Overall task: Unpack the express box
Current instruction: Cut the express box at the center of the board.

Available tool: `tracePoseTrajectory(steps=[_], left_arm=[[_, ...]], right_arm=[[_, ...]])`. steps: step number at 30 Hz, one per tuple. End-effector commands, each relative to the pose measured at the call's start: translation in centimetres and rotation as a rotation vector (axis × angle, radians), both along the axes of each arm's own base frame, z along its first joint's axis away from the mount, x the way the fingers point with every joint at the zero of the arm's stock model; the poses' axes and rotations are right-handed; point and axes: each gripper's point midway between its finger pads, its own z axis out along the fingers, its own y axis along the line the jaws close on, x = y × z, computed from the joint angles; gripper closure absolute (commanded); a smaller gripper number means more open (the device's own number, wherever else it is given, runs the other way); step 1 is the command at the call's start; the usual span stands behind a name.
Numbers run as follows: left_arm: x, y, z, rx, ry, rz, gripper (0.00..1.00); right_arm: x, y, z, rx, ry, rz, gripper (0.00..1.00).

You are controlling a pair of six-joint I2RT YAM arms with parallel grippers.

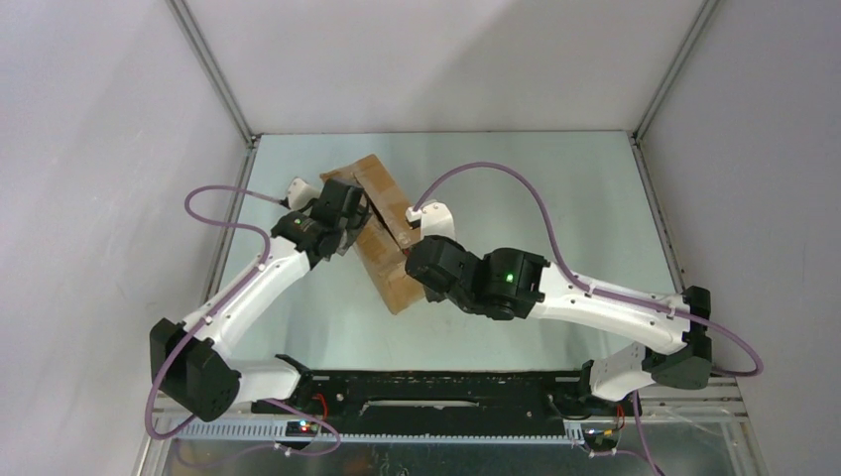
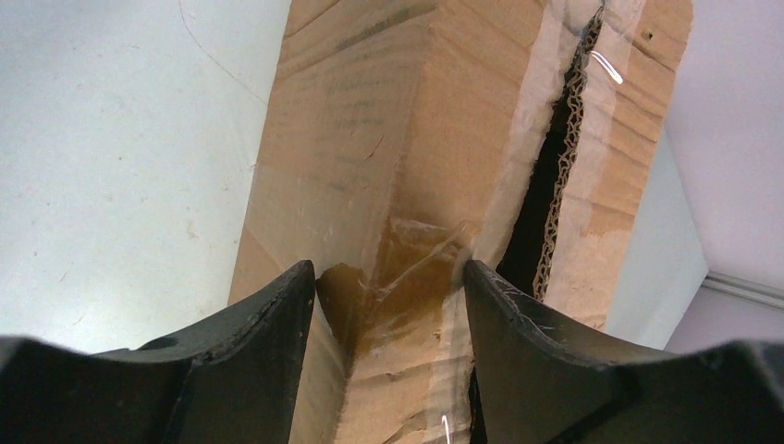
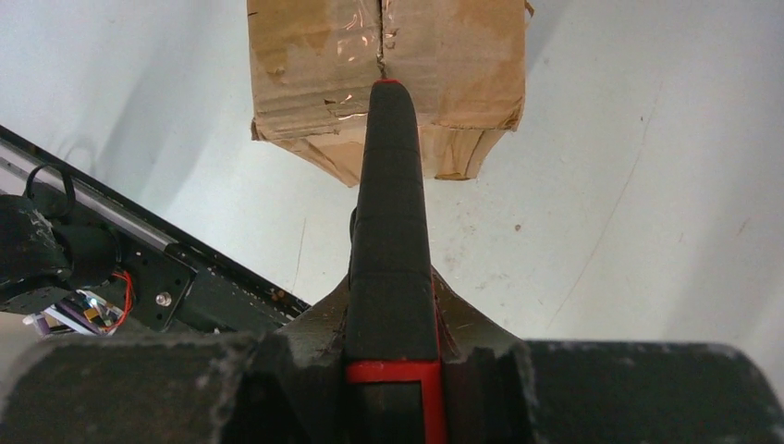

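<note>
The express box [image 1: 388, 275] is an oblong brown carton lying diagonally mid-table. My left gripper [image 1: 347, 220] stands at its far left edge. In the left wrist view the fingers of this gripper [image 2: 388, 289] straddle a strip of the box [image 2: 370, 139], still part open, beside a dark, cut-open seam [image 2: 553, 185] in the taped top. My right gripper [image 3: 393, 296] is shut on a black utility knife with red trim [image 3: 388, 203]. The knife's tip meets the taped seam on the box's near end [image 3: 453, 55]. In the top view the right gripper [image 1: 422, 248] sits against the box's right side.
A black mounting rail [image 1: 426, 392] with wiring runs along the near table edge and shows at lower left of the right wrist view [image 3: 185, 277]. White walls and metal frame posts [image 1: 213, 69] enclose the pale table [image 1: 565, 198].
</note>
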Motion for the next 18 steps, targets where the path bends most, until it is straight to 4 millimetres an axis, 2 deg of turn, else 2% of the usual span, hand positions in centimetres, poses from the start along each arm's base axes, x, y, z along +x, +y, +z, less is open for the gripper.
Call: tracePoseTrajectory(steps=[1, 10, 12, 15, 18], left_arm=[[-2.8, 1.8, -4.6, 0.114, 0.175, -0.003, 0.36], [-2.8, 1.6, -4.6, 0.107, 0.175, -0.013, 0.36], [-2.8, 1.5, -4.6, 0.111, 0.177, -0.018, 0.36], [-2.9, 1.6, -4.5, 0.116, 0.174, -0.026, 0.36], [-2.7, 1.1, -3.5, 0.113, 0.154, -0.067, 0.34]], right_arm=[[-2.3, -1.3, -8.7, -0.227, 0.202, 0.063, 1.0], [-2.3, -0.9, -11.7, -0.253, 0.244, 0.06, 1.0], [-2.2, -1.0, -11.7, -0.249, 0.237, 0.051, 1.0], [-1.5, -1.1, -9.3, -0.199, 0.188, 0.029, 1.0], [-0.1, -1.8, -4.6, -0.112, 0.091, -0.02, 1.0]])
